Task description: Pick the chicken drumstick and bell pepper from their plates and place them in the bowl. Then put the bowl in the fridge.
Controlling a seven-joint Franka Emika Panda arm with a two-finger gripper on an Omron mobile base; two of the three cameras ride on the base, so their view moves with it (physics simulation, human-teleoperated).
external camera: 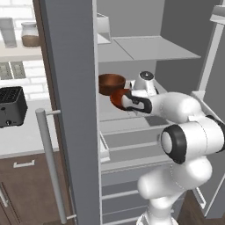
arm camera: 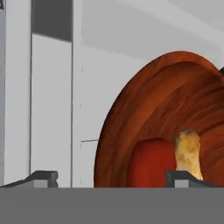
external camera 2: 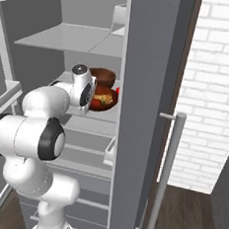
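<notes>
Fridge shelf (external camera: 132, 115) carries bowl (arm camera: 166, 127); gripper (arm camera: 111, 177) fingers apart beside its rim. Withdraw straight, avoiding the rim.

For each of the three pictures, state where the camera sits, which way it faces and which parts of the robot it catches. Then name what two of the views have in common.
Left base view: behind the arm's left, looking forward into the open fridge; white arm at lower right, reaching to the bowl.
Right base view: behind the arm's right, facing the same shelves; arm at lower left, bowl past the hand.
Hand view: on the hand, close against the bowl; open gripper tips at the bottom; bell pepper and chicken drumstick inside.
Shared: both base views show a second brown bowl behind.
</notes>
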